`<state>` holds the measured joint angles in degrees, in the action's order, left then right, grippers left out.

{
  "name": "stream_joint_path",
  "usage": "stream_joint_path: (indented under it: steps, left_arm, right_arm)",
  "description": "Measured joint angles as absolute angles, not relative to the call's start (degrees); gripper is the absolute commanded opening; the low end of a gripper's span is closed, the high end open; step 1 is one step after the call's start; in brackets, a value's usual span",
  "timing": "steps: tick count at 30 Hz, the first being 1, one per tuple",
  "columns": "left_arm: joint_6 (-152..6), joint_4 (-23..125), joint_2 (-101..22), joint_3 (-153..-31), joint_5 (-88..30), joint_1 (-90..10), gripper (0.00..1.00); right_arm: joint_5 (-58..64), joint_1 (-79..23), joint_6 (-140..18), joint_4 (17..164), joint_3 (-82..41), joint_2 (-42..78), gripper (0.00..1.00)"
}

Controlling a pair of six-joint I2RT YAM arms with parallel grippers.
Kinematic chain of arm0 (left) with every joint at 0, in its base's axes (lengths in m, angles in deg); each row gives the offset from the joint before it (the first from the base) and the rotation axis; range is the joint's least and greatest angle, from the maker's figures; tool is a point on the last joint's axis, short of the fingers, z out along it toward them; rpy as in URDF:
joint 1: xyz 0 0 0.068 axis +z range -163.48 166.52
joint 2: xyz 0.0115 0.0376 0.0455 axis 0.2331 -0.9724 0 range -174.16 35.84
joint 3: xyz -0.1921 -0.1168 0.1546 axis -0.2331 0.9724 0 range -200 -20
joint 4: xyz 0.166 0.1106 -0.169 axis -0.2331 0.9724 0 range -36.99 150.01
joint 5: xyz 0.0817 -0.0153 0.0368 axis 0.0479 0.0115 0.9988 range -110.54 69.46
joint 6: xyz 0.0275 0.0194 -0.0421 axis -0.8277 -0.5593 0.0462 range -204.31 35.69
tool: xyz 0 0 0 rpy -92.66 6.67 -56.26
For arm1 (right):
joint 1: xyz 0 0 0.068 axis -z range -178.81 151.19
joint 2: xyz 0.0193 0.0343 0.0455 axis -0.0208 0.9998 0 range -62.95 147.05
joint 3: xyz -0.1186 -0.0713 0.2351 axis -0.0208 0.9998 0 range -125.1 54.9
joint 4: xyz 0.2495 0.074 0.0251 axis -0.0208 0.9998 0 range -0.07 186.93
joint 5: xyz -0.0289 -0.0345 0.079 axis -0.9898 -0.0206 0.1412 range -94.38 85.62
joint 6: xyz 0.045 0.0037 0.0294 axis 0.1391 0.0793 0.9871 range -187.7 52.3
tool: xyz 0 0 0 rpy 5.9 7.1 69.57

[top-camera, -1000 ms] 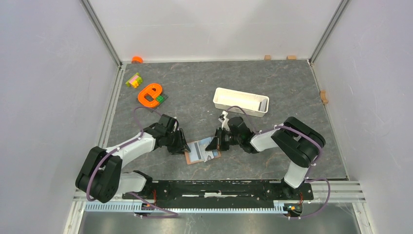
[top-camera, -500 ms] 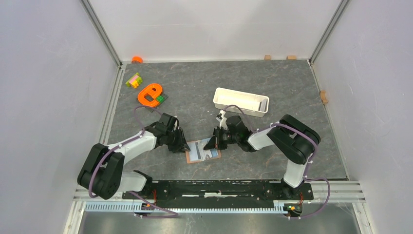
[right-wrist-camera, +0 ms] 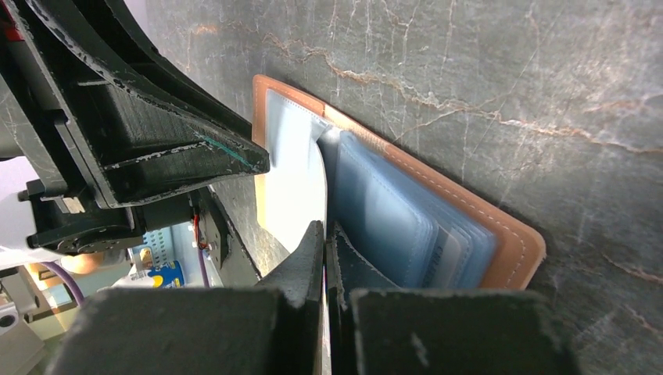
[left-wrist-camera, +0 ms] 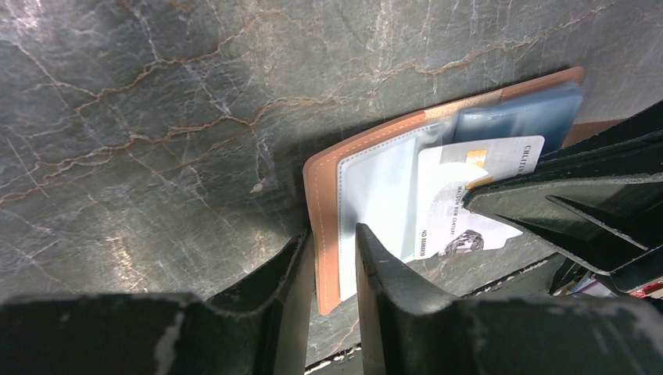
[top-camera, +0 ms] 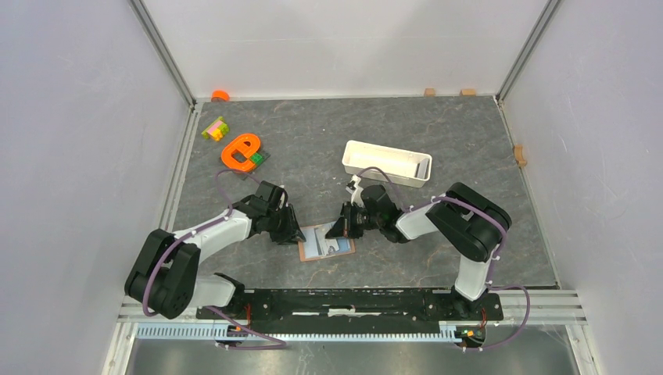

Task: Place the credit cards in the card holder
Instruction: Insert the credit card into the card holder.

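The brown card holder (top-camera: pixel 322 244) lies open on the table, its clear blue sleeves showing. My left gripper (top-camera: pixel 295 233) is part open at the holder's left cover edge (left-wrist-camera: pixel 324 250), one finger on each side of it. My right gripper (top-camera: pixel 338 231) is shut on a white credit card (left-wrist-camera: pixel 469 195), held on edge. The card's leading part lies over the holder's clear pocket. In the right wrist view the fingers (right-wrist-camera: pixel 313 242) pinch the thin card (right-wrist-camera: pixel 293 187) beside the stack of blue sleeves (right-wrist-camera: pixel 391 219). Another card shows tucked among those sleeves.
A long white tray (top-camera: pixel 387 162) stands behind the right arm. An orange ring-shaped toy (top-camera: pixel 241 151), a small coloured block (top-camera: pixel 214 128) and an orange cap (top-camera: pixel 220 95) lie at the far left. Walls close in the table on three sides.
My right gripper has moved a little with the card, over the holder. The left gripper has stayed on the holder's edge.
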<state>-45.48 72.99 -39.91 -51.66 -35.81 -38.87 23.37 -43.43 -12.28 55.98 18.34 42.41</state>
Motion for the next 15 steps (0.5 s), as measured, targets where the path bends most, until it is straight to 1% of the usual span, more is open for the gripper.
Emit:
stream_joint_path:
  steps: [15]
  left_arm:
    - [-45.51,72.69,-40.0,-51.66,-35.87,-38.82,0.33]
  right_arm:
    - [20.29,-43.98,-13.62,54.32,18.39,42.76,0.0]
